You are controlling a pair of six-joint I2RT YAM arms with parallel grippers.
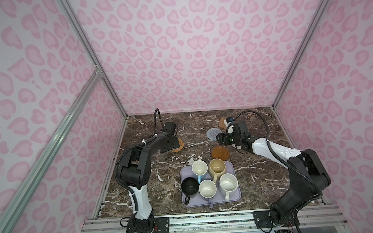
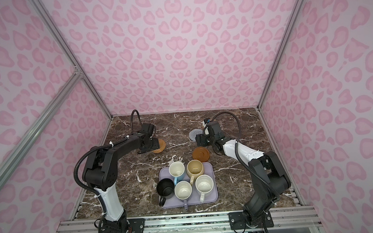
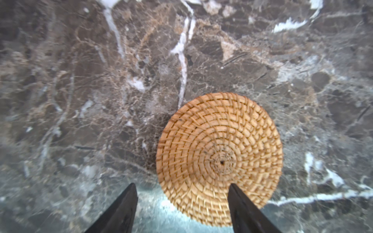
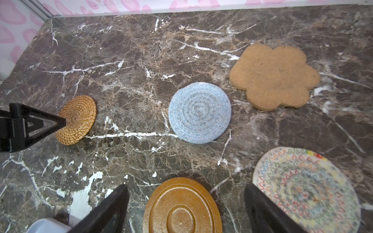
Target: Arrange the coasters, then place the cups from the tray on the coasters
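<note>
The orange woven coaster [image 3: 219,159] lies flat on the marble. My left gripper [image 3: 181,187] hovers open over its edge, one fingertip [image 4: 58,122] above the weave. My right gripper [image 4: 185,187] is open over the brown wooden disc coaster [image 4: 181,207]. Beyond lie the blue-grey coaster [image 4: 199,113], the tan flower coaster [image 4: 274,77] and the cream woven coaster [image 4: 306,189]. On the lavender tray [image 1: 237,198] stand the light blue cup [image 1: 199,167], pale yellow cup [image 1: 216,167], black cup [image 1: 189,187], lavender cup [image 1: 207,189] and speckled cup [image 1: 228,184].
Pink-patterned walls with aluminium posts [image 1: 124,111] close the table on three sides. A metal rail [image 1: 197,221] carrying both arm bases runs along the front edge. The tray sits front centre, just in front of the brown disc.
</note>
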